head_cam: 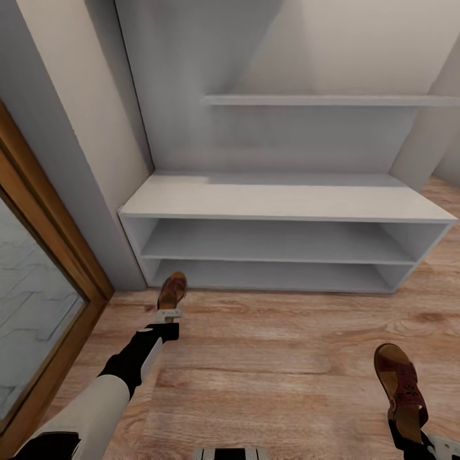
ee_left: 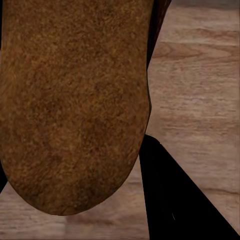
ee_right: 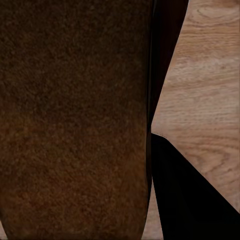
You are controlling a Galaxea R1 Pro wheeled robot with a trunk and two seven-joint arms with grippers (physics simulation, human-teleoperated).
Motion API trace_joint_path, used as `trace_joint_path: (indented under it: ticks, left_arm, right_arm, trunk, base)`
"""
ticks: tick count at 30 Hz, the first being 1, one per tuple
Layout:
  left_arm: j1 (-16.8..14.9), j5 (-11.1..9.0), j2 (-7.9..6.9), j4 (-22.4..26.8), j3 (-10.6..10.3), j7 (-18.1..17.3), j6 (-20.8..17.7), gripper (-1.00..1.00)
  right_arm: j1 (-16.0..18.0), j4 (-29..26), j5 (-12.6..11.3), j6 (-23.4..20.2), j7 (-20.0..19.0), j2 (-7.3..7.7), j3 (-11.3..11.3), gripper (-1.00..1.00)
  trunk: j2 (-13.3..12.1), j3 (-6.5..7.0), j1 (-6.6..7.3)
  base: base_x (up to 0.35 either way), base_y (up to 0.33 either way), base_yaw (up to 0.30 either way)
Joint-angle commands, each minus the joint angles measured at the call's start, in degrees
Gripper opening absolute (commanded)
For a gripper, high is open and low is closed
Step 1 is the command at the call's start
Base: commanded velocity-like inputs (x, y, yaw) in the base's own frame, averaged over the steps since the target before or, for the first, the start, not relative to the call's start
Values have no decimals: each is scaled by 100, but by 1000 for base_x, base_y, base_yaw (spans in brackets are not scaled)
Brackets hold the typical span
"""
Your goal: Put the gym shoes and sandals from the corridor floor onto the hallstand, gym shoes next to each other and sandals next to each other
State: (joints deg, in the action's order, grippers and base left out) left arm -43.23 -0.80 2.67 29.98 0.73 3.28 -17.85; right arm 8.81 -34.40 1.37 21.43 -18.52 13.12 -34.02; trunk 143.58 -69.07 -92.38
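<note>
A sandal (head_cam: pixel 171 291) is gripped in the left hand (head_cam: pixel 168 314), another sandal (head_cam: pixel 400 386) in the right hand (head_cam: pixel 409 441), both carried above the corridor floor (head_cam: pixel 275 358)

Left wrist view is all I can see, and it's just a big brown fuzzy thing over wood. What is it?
Observer: That's the insole of a sandal. The left gripper is holding it just in front of the left end of the hallstand.
Operator: Where's the other one?
Observer: The other sandal is in the right gripper, low on the right of the head view, over the floor.
Operator: Where can they go?
Observer: The hallstand has a wide bench top with two long open shelves under it, right ahead of both arms.
</note>
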Motion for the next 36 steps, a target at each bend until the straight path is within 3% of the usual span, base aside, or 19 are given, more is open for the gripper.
trace_joint_path:
  ticks: [1,4,12,16,29,32,35,36]
  left_arm:
    - [-1,8,3,11,6,14,-35,-100]
    - [-1,9,1,9,2,-5,-35,-100]
    - [19,1,10,35,-2,-8,128,-100]
    - [17,0,7,39,4,-4,232,-100]
    - [-102,3,45,38,6,5,179,-100]
    - [-200,1,56,29,9,-4,145,-100]
    - [-297,-8,58,31,7,-11,51,-100]
    - [-562,-12,58,33,6,-17,-298,-100]
  right_arm:
    - [6,4,-5,9,-54,-3,-35,-100]
    - [6,4,-5,10,-55,-3,-34,-100]
    - [6,137,0,91,-55,-266,51,-100]
    - [6,143,-4,96,-55,-317,51,-100]
    - [6,131,-5,102,-41,-322,25,-100]
    - [6,93,-20,89,-19,-247,-15,-100]
    - [6,97,-45,57,14,-148,-134,-100]
    - [6,84,-64,-101,29,226,-1088,-100]
  trunk:
    - [4,-31,-1]
    - [5,-59,-3]
    - [5,-59,-3]
    - [5,-59,-3]
    - [5,-59,-3]
    - [5,-59,-3]
    - [5,-59,-3]
    - [5,-59,-3]
  base:
    - [0,0,0]
    - [0,0,0]
    - [0,0,0]
    - [0,0,0]
    - [0,0,0]
    - [0,0,0]
    - [0,0,0]
    - [0,0,0]
